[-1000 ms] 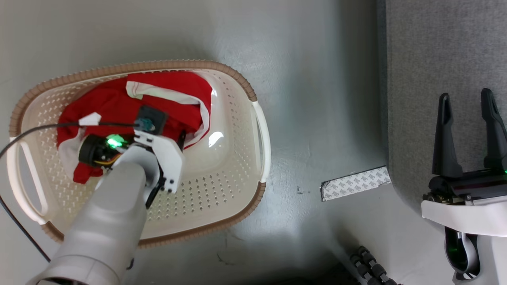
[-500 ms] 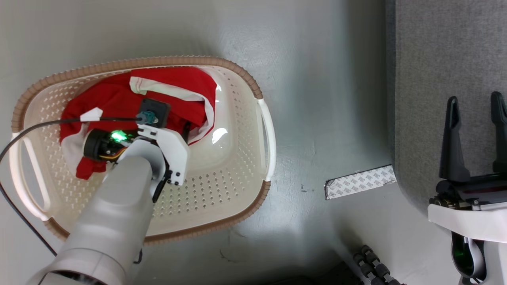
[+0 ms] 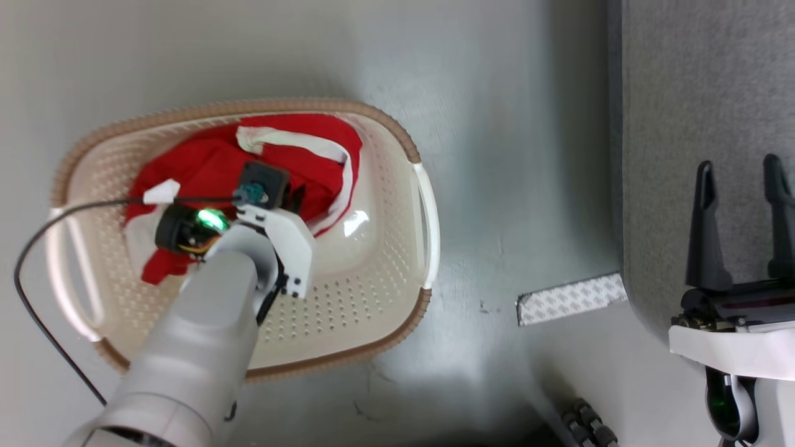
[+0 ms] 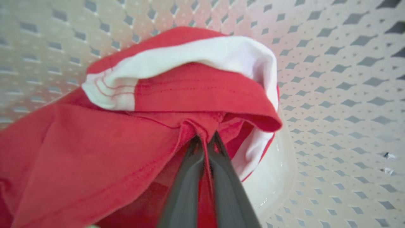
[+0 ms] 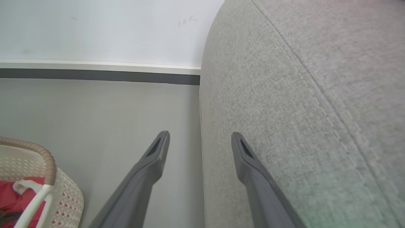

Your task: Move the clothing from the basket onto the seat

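Since my left tool (image 4: 205,141) is pinched shut on only a thin fold of the clothing (image 4: 95,148), low inside the basket (image 4: 332,95), I judge the fabric could slip free as I lift. The rest of the red heap might drag behind, catch on the basket and tip it. My right tool (image 3: 738,162) hangs spread open and empty by the seat (image 3: 702,74), well apart from the basket, so it cannot steady anything.

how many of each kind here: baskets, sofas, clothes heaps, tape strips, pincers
basket: 1
sofa: 1
clothes heap: 1
tape strip: 1
pincers: 2 (left pincer, right pincer)
total: 6
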